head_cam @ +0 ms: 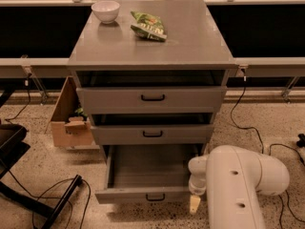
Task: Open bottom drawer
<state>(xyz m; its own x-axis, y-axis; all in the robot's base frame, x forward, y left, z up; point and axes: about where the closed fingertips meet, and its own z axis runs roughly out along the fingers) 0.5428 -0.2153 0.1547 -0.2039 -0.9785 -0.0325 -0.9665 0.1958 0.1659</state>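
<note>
The bottom drawer (138,193) of the grey cabinet (147,42) stands pulled far out, showing its plain grey, empty inside. Its small black bar handle (155,197) sits in the middle of the shallow front panel. My gripper (194,202) hangs from the white arm (238,185) just off the drawer's front right corner, apart from the handle. The middle drawer (152,134) and the tall top drawer (152,98) are each pulled out slightly.
A white bowl (106,10) and a green snack bag (149,25) lie on the cabinet top. An open cardboard box (71,120) stands left of the cabinet. Black cables (47,194) and a dark frame (14,147) lie on the floor at left; more cables (248,128) run at right.
</note>
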